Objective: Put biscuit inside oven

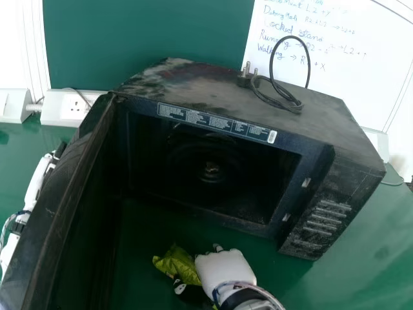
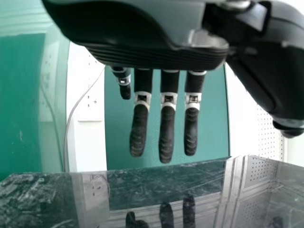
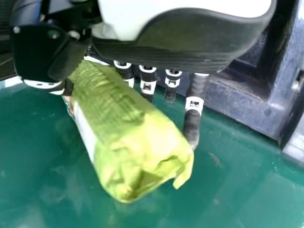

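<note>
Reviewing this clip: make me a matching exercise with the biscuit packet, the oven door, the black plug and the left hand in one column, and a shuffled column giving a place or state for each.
Things
1. Biscuit packet
2. Oven door
3. Black plug
4. Left hand

Places and states
A. On top of the oven
B. Fingers straight, holding nothing
C. Held in the right hand
D. Swung open

Right pairs: 1-C, 2-D, 3-A, 4-B
</note>
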Robot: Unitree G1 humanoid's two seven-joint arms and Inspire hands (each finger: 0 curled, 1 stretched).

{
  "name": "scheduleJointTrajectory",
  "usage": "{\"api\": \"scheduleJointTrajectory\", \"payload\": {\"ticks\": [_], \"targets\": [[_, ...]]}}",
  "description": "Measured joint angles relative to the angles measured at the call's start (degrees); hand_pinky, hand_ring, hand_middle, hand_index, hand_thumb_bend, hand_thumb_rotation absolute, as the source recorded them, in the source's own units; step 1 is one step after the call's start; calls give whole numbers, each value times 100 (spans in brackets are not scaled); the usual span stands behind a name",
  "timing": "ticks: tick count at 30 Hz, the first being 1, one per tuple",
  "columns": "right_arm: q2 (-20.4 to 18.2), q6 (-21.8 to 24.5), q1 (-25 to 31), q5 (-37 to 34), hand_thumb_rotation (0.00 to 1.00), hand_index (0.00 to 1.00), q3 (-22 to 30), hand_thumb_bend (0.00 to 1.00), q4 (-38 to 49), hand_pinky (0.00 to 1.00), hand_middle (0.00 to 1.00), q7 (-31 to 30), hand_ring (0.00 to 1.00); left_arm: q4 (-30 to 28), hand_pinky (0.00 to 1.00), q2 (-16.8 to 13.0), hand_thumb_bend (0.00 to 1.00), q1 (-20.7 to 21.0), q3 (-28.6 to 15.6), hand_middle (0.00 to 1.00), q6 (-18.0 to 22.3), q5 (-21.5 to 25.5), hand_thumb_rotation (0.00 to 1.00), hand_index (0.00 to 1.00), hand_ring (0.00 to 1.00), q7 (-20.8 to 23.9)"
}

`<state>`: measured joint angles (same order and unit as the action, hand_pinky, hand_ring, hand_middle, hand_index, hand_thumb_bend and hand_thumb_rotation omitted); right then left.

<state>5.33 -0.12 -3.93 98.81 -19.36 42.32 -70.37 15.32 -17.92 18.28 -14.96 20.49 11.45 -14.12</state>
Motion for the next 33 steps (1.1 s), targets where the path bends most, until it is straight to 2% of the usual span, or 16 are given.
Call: {"api": "scheduleJointTrajectory", "payload": {"ticks": [4, 9, 13, 14, 16, 20, 27, 33], "targets": [[2, 25, -3, -132, 0, 65, 124, 56, -30, 12, 47, 127, 18, -25, 27, 0, 52, -14, 0, 41, -56, -10, 6, 49, 31, 13], [14, 32, -9, -193, 0, 70, 245, 55, -4, 11, 47, 254, 18, -57, 27, 0, 52, -28, -1, 41, -71, -8, 6, 49, 31, 12], [50, 114, 61, -367, 0, 66, 526, 56, 54, 16, 47, 435, 25, -61, 27, 0, 52, -44, 0, 40, -72, -12, 6, 49, 31, 11], [47, 131, 77, -448, 0, 66, 592, 56, 86, 12, 47, 435, 20, -62, 27, 1, 52, -49, 0, 40, -72, -11, 6, 49, 31, 11], [53, 172, 99, -647, 0, 54, 755, 54, 141, 10, 47, 434, 18, -62, 27, 1, 52, -64, 0, 40, -70, -9, 6, 49, 31, 9], [94, 235, 58, -964, 0, 49, 1038, 53, 355, 8, 47, 495, 16, -59, 27, 3, 52, -66, -1, 41, -67, -8, 6, 49, 31, 7], [55, 445, -332, -1281, 0, 48, 1425, 53, 580, 6, 47, 639, 14, -53, 27, 4, 52, -66, -1, 41, -63, -11, 6, 49, 31, 8], [67, 537, -781, -1198, 0, 48, 1494, 53, 555, 6, 47, 565, 14, -51, 27, 4, 52, -67, -1, 41, -63, -5, 6, 49, 31, 5]]}}
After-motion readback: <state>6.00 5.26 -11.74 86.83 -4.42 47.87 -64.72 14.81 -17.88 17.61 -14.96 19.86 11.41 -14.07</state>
